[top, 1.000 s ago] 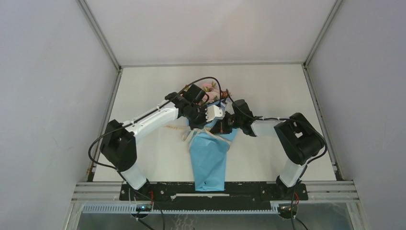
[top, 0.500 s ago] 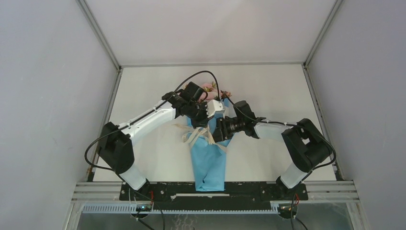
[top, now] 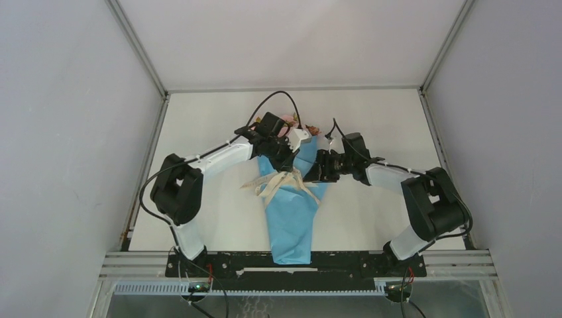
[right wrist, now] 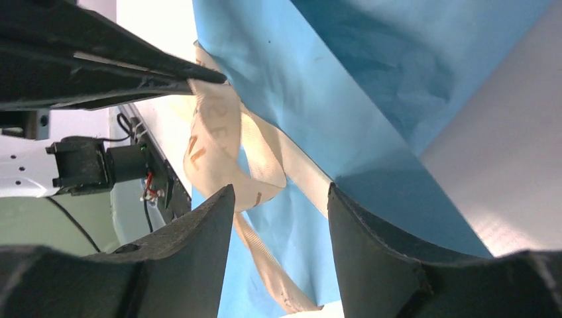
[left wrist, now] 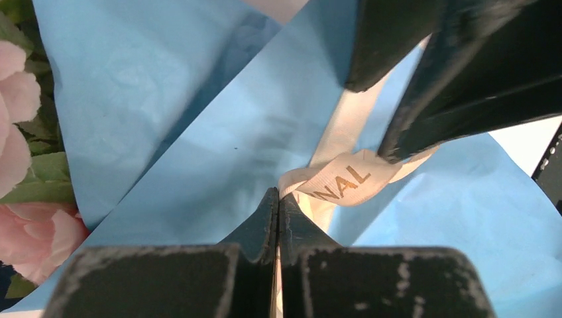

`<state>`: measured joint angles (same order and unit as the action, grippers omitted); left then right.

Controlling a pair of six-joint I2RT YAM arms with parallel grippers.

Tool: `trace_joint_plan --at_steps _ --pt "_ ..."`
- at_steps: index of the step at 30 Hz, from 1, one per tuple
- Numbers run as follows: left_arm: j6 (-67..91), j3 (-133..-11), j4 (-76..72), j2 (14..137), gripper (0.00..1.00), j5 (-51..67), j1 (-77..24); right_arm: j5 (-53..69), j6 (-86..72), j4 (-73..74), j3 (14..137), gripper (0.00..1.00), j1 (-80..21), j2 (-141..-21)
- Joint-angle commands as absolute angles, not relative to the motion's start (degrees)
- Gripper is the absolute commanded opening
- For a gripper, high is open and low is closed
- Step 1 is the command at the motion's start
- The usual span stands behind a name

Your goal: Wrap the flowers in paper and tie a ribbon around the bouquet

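clearly left end effector (left wrist: 275, 205) pinches ribbon (left wrist: 344, 180); right end effector (right wrist: 280, 193) spread.

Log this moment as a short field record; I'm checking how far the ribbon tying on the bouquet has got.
flowers: pink blooms poking out of the cone's far, wide end
paper: light blue cone lying on the table, narrow end toward the near edge
ribbon: cream, across the cone's middle, loose ends trailing
left tool: shut on the ribbon
right tool: open, close to the ribbon, gripping nothing
knot: cannot tell
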<state>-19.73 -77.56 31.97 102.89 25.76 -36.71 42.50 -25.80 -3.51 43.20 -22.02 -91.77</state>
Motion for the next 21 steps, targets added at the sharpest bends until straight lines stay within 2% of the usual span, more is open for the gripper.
trace_joint_plan --at_steps 1,3,6,10,13,17,21 --pt "-14.72 -77.67 28.21 103.90 0.00 27.53 -35.46 34.12 -25.70 2.32 43.38 0.61 -20.53 -85.87" --pt "-14.30 -77.76 27.85 104.27 0.00 27.87 -35.16 30.41 -26.46 3.58 42.88 0.58 -20.66 -82.56" --pt "-13.84 -77.69 27.37 104.33 0.00 28.62 -35.10 22.82 -29.76 0.77 39.07 0.44 -23.62 -74.40" --pt "-13.58 -77.67 27.15 104.24 0.00 29.53 -35.06 9.15 -36.54 -8.51 31.08 0.32 -33.75 -64.86" --pt "-13.28 -77.68 26.79 104.15 0.00 29.74 -34.93 1.57 -43.54 -12.55 26.86 0.26 -40.86 -64.07" --pt "-13.10 -77.67 26.85 104.28 0.00 29.94 -34.89 -5.11 -49.81 -15.79 26.02 0.25 -46.40 -67.71" --pt "-12.88 -77.62 26.83 104.41 0.00 30.22 -34.82 -9.90 -54.12 -17.66 26.07 0.26 -47.81 -70.71"
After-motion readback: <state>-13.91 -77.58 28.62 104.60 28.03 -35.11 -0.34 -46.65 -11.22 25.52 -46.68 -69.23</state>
